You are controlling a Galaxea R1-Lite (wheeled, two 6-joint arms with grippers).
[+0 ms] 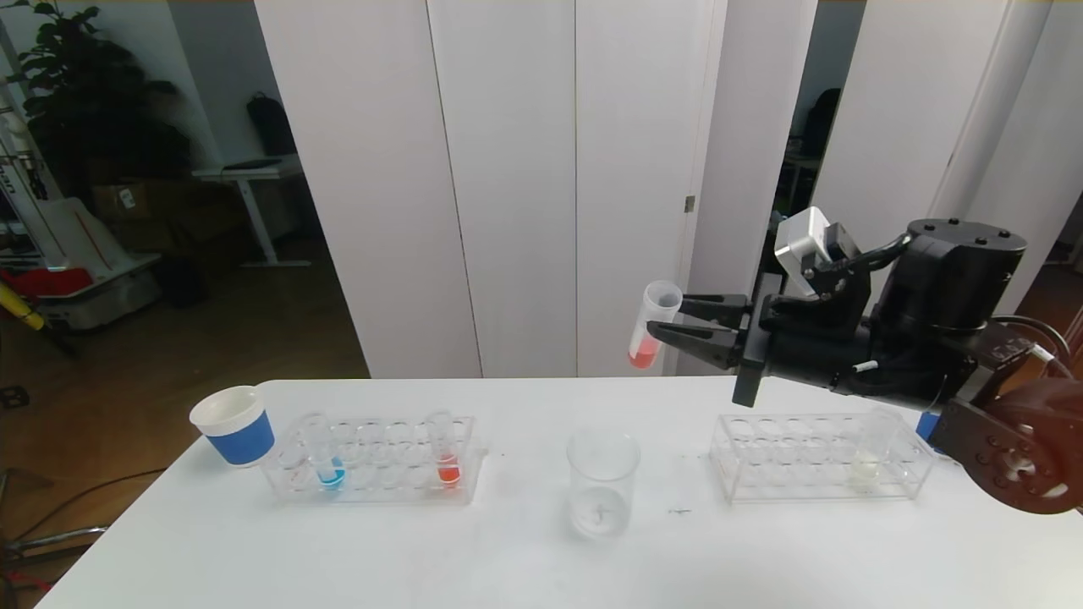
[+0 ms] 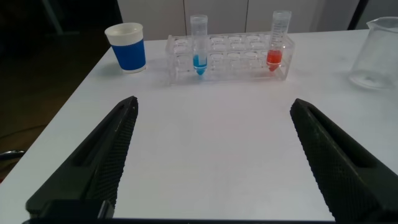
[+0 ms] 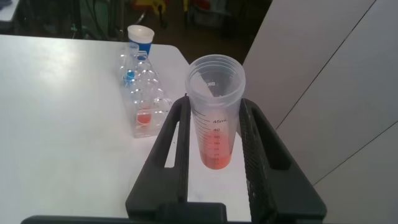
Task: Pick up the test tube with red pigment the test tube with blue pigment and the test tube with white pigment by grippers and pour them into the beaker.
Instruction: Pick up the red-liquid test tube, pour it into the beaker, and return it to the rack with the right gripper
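My right gripper [image 1: 677,321] is shut on a test tube with red pigment [image 1: 653,334] and holds it upright, slightly tilted, high above the table, up and to the right of the beaker [image 1: 601,482]. The right wrist view shows this tube [image 3: 216,124] clamped between the fingers. The test tube with blue pigment [image 1: 326,457] and another red tube [image 1: 444,452] stand in the left rack [image 1: 372,495]. The test tube with white pigment [image 1: 870,452] stands in the right rack [image 1: 761,482]. My left gripper [image 2: 213,137] is open and empty, low over bare table before the left rack; the head view does not show it.
A blue-and-white paper cup [image 1: 236,425] stands at the table's left edge beside the left rack. The beaker sits between the two racks and holds only a trace at its bottom. White panels stand behind the table.
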